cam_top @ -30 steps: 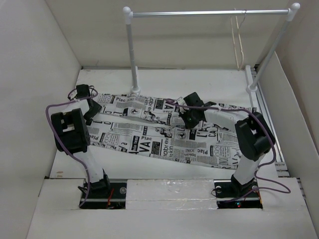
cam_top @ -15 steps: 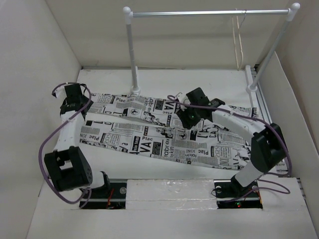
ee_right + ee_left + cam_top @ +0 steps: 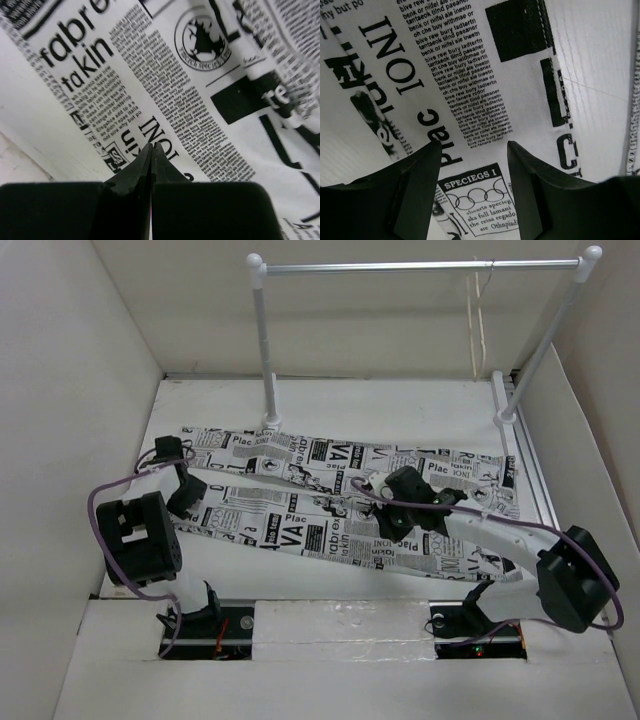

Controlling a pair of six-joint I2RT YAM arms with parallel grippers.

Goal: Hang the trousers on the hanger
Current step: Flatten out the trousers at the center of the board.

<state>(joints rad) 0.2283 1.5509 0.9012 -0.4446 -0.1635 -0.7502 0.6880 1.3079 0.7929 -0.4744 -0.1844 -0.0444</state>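
Note:
The trousers (image 3: 290, 525) lie flat across the table, legs pointing left and waist to the right. The cream hanger (image 3: 481, 330) hangs by its hook from the right end of the rail, far from both grippers. My left gripper (image 3: 188, 504) hovers over the left end of the near leg; in the left wrist view it (image 3: 472, 147) is open, with printed cloth (image 3: 470, 75) under the gap. My right gripper (image 3: 389, 530) is over the middle of the near leg; in the right wrist view it (image 3: 151, 146) is shut just above the cloth (image 3: 190, 100), with nothing seen between the jaws.
The clothes rail (image 3: 420, 267) stands at the back on two white posts, with feet at the back left (image 3: 268, 423) and the right (image 3: 505, 418). White walls close in both sides. Bare table (image 3: 600, 75) shows beside the leg's hem.
My left gripper swung out to the far left, then came back over the near leg's left end. My right gripper moved from the far leg toward me, onto the near leg.

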